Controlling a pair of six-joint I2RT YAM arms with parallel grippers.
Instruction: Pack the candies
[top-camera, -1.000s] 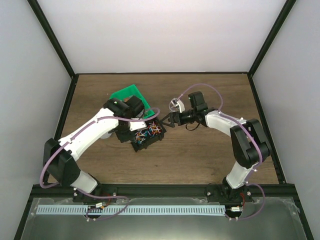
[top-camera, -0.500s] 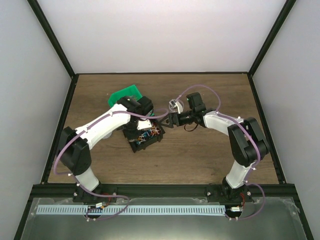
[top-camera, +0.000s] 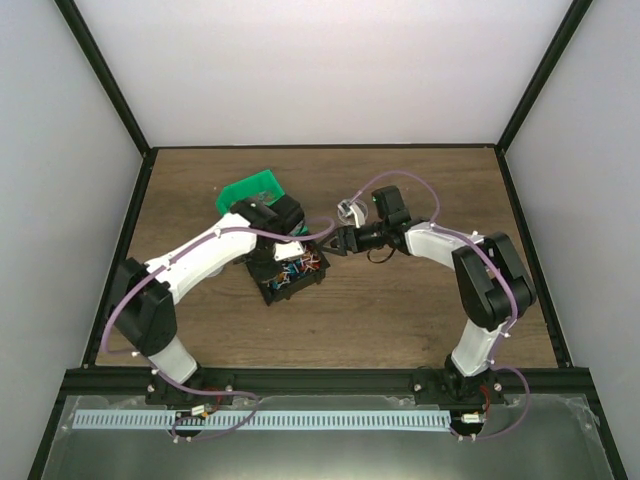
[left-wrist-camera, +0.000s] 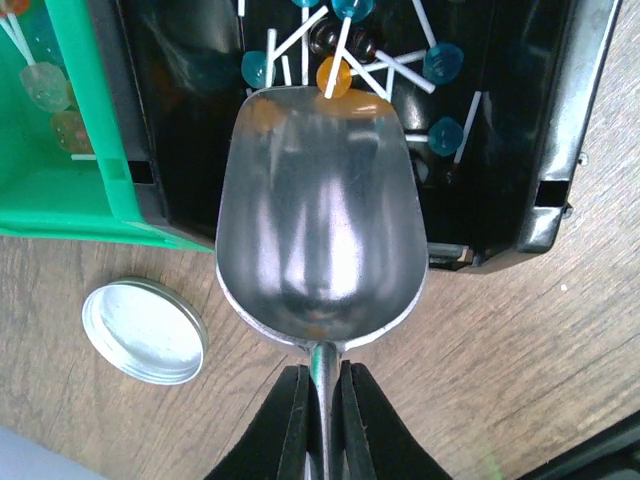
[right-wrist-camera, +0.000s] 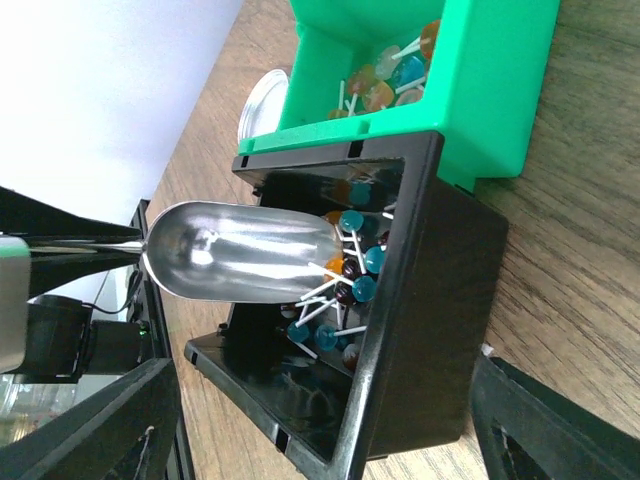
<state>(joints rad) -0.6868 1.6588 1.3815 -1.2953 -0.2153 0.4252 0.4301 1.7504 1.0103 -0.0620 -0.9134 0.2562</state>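
Filling the black bin (right-wrist-camera: 420, 300) (left-wrist-camera: 520, 100): the candies (left-wrist-camera: 340, 75) (right-wrist-camera: 350, 280) (top-camera: 293, 268), small teal, orange and dark lollipops on white sticks, lie loose in a heap on its floor.
Tool: a metal scoop (left-wrist-camera: 320, 220) (right-wrist-camera: 240, 265) reaches over the black bin's rim, its lip in among the candies, with an orange one right at the lip.
Left arm: the left gripper (left-wrist-camera: 322, 385) is clamped tight on the scoop's thin handle.
Right arm: the right gripper (right-wrist-camera: 325, 380) (top-camera: 335, 243) has its fingers spread wide, one on each side of the black bin's near end; whether they touch it cannot be told.
Neighbour: a green bin (right-wrist-camera: 490, 90) (left-wrist-camera: 70, 150) (top-camera: 250, 190) stands against the black bin and holds paler lollipops (right-wrist-camera: 385, 75) (left-wrist-camera: 45, 85).
Lid: a round metal lid (left-wrist-camera: 145, 330) (right-wrist-camera: 262, 100) lies flat on the wooden table (top-camera: 420, 300), just beside the green bin.
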